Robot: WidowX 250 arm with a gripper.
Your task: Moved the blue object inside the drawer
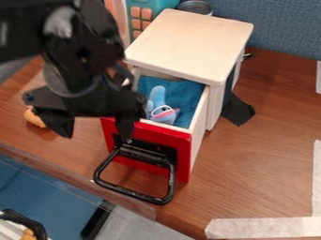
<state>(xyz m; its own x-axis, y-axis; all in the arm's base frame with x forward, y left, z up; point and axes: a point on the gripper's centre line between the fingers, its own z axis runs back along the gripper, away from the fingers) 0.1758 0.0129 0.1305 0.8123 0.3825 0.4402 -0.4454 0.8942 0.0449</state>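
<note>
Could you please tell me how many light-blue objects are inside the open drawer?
1: the light-blue object lies on the darker blue lining, near the red front. The cabinet top may hide more.

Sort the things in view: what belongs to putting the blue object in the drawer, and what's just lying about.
For the job:
- blue toy, in the drawer
- open drawer
- cabinet
- jaws, apart

Lying about:
- orange-brown item
- white tape
- black cloth
</note>
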